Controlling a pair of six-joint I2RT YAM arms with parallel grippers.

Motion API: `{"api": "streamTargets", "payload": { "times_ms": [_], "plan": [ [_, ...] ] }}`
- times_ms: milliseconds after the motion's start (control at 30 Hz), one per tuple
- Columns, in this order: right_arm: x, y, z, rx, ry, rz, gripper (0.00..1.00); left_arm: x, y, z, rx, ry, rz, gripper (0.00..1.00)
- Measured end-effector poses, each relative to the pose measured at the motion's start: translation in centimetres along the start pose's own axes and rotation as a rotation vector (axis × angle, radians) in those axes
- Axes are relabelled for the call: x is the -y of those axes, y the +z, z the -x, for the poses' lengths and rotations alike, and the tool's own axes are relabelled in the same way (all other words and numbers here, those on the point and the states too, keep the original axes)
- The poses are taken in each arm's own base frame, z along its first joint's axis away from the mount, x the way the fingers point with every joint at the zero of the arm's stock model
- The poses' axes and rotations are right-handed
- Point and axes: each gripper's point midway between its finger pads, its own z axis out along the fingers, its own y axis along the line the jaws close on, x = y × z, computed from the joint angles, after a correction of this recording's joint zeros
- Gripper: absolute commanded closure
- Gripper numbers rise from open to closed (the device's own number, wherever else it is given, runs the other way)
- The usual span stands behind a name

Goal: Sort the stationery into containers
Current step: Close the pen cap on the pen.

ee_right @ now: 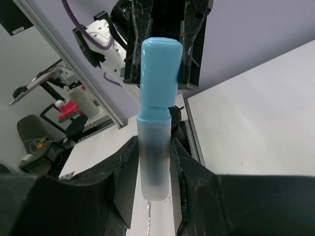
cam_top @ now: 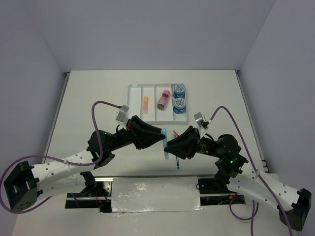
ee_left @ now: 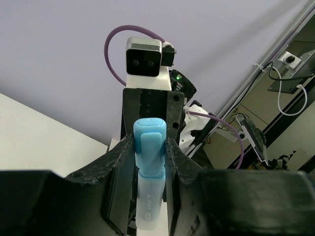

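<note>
Both grippers meet over the table in front of the clear divided tray (cam_top: 132,104). My left gripper (cam_top: 161,137) is shut on the blue cap end of a light-blue eraser stick (cam_top: 165,132); in the left wrist view the stick (ee_left: 149,147) sits between the gripper's (ee_left: 149,160) fingers. My right gripper (cam_top: 170,144) is shut on the stick's frosted body (ee_right: 154,157), seen in the right wrist view between that gripper's (ee_right: 153,164) fingers. The tray holds an orange eraser (cam_top: 146,102), a pink cylinder (cam_top: 163,100) and two blue patterned rolls (cam_top: 179,90) (cam_top: 180,104).
A thin blue pen (cam_top: 177,160) lies on the table just below the grippers, and a red pen (cam_top: 174,132) shows beside the right gripper. Purple cables arch over both arms. Walls enclose the table on three sides.
</note>
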Motion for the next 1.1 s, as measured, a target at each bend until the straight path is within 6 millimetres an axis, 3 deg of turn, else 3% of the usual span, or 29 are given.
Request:
{"api": "streamTargets", "payload": {
  "times_ms": [400,600,800,833,933,1100],
  "plan": [
    [0.0,0.9,2.5,-0.031,-0.013,0.032,1.0,0.5,0.1,1.1,0.038,0.03,-0.027,0.95],
    [-0.9,1.4,3.8,-0.061,-0.014,0.067,1.0,1.2,-0.1,2.2,0.078,0.068,-0.041,0.79],
    [-1.3,2.0,4.3,-0.071,-0.005,0.101,1.0,1.5,0.1,2.7,0.072,0.1,-0.031,0.41],
    [-1.4,2.2,4.6,-0.063,-0.015,0.108,1.0,1.1,0.1,2.3,0.049,0.103,-0.011,0.3],
    [-1.4,2.2,4.8,-0.053,-0.039,0.112,1.0,-0.2,0.3,1.4,-0.01,0.097,0.053,0.23],
    [-1.2,2.4,5.3,-0.051,-0.074,0.086,1.0,-0.3,1.4,2.5,-0.055,0.131,0.118,0.3]
  ]
}}
